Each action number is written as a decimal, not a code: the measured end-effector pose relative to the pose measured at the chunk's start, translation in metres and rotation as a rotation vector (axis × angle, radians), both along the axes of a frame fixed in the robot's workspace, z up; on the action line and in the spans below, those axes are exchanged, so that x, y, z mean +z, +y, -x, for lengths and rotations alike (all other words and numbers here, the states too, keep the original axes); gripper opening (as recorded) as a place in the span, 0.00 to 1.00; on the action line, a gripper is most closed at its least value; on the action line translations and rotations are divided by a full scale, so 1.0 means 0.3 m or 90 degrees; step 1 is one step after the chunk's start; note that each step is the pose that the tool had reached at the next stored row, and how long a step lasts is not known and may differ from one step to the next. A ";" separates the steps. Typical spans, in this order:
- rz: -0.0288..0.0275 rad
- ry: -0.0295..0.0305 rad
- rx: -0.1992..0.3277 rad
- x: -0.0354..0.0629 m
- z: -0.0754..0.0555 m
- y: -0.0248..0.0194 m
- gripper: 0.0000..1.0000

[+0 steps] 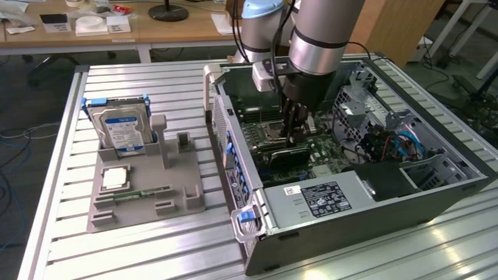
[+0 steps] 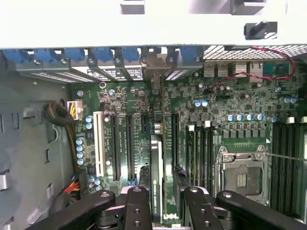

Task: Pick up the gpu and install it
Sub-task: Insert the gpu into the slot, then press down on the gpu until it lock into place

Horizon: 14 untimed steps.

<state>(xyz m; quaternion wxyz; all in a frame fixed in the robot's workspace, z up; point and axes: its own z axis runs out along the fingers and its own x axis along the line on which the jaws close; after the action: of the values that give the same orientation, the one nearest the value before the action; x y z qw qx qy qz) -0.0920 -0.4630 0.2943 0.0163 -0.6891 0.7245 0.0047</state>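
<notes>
you have the arm reaching down into the open computer case (image 1: 435,198), which lies on its side on the slatted metal table (image 1: 155,251). the gripper (image 1: 294,139) sits low over the green motherboard (image 2: 240,110), and its dark fingers (image 2: 136,211) stand either side of the gpu (image 2: 156,182), not yet closed on it, so the claw is only partly shut, with the card between the pads. from the wrist view the gpu stands on edge, running in line with the long black expansion slots (image 2: 128,143) and just beside them, its far end toward the row of blue clips (image 2: 100,53) along the case's rear wall. whether it is fully seated in a slot you cannot tell. in the exterior view the card (image 1: 281,156) shows as a dark block right under the fingertips. well apart, toward the exterior view's left, the grey holder tray (image 1: 179,201) carries the hard drive (image 1: 123,129) upright, with a memory stick (image 1: 144,193) lying flat in it
</notes>
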 end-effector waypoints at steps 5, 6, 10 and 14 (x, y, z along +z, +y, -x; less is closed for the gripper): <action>0.0001 0.0000 0.000 0.000 0.000 0.000 0.34; 0.0001 0.0000 0.000 0.000 0.000 0.000 0.34; 0.0000 0.0000 0.000 0.007 0.000 0.000 0.34; 0.0000 0.0000 0.000 0.007 0.000 0.000 0.34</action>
<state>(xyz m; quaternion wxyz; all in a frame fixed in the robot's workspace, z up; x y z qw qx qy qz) -0.0920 -0.4630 0.2965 0.0162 -0.6891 0.7245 0.0047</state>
